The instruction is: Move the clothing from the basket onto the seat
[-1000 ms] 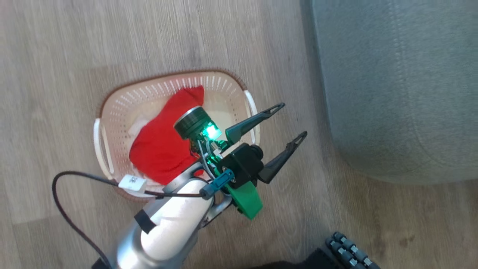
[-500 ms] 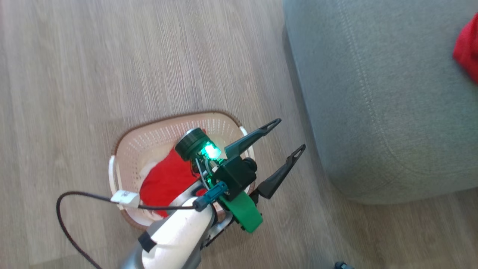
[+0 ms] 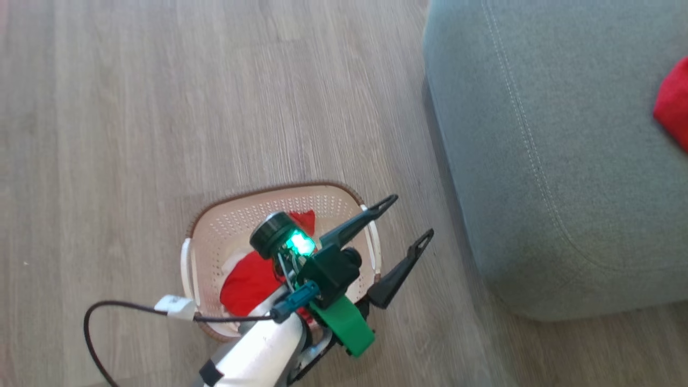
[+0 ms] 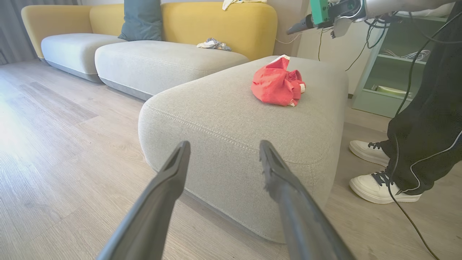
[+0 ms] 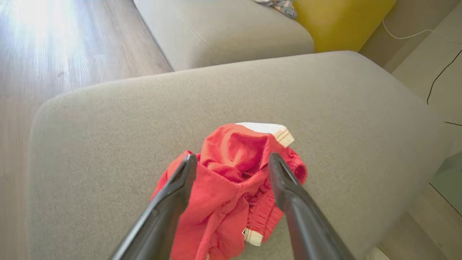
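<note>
Judging by how things lie, the job is about half done. One red garment [image 5: 234, 173] sits crumpled on top of the seat [image 5: 108, 126], well in from its rounded corner. The right tool [image 5: 232, 156] hangs over it with its fingers spread wide, gripping nothing. The second red garment [image 3: 244, 279] lies in the basket [image 3: 231, 226], which stands on the floor [image 3: 134, 134] near the seat's corner but apart from it. The left tool [image 3: 413, 216] is poised above the basket's seat-side handle, with its fingers wide apart and empty, pointing toward the seat. The step in hand looks like the raising of both empty tools. As I read it, the next move is to swing the left tool away from the seat and over the basket's middle, then tip it downward. It should then lower into the fabric and pinch a good bunch of cloth before lifting clear of the rim.
</note>
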